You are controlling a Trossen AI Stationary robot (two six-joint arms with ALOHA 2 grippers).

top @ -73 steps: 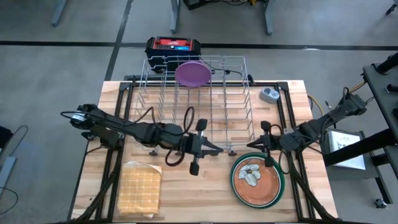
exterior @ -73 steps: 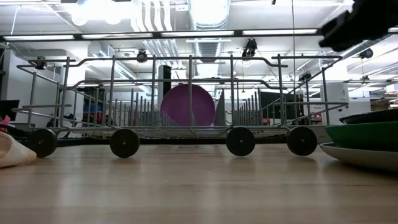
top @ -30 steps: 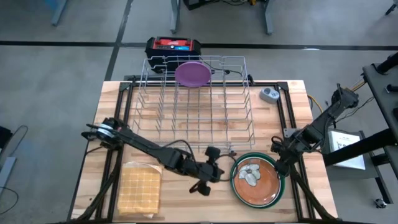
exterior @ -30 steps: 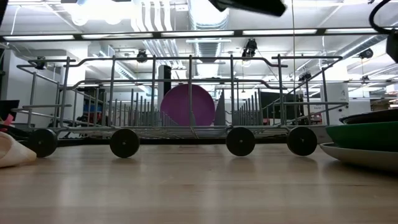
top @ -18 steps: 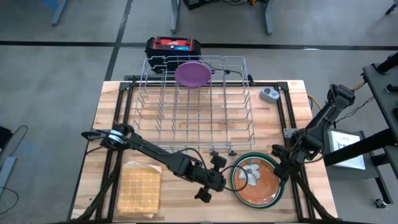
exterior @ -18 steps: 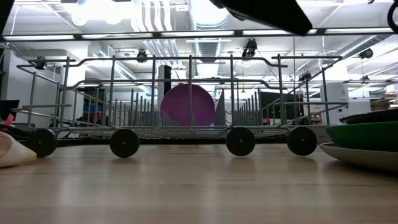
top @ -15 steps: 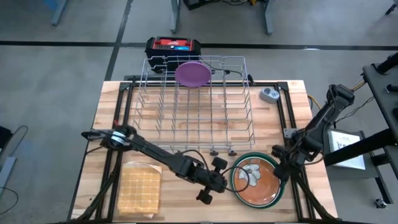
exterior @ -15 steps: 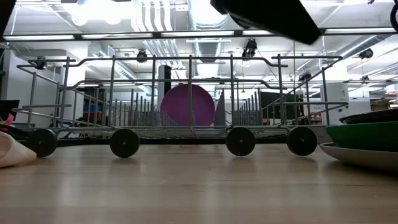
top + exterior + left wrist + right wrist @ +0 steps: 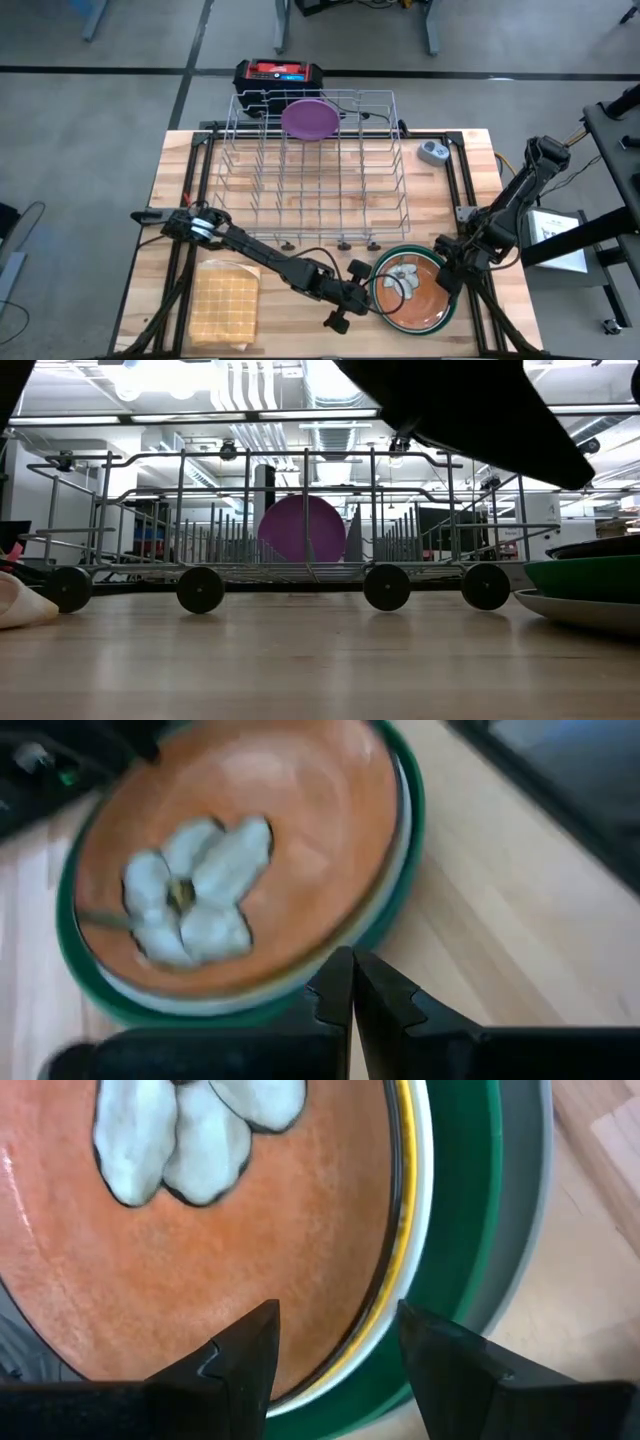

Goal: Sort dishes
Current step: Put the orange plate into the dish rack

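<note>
High view: the stack of dishes is seen near the right front corner of the wooden table, with the brown plate and its grey blotches uppermost and the green plate showing as a rim around it. Between those two, thin yellow and white edges can be made out in the right wrist view. One dish is already sorted: the purple plate is stood on edge at the far end of the wire rack, held upright between the tines.

The stack is approached from both sides. The left gripper is stretched low across the front of the table, and its fingers are pressed together with nothing between them, the tips just beside the stack's left rim; a closed tip there would probably serve to brace or nudge the plates. The right gripper is lowered over the right rim with its fingers parted, straddling the edge of the brown plate, presumably so that only the top dish is pinched. No grip is yet made.
</note>
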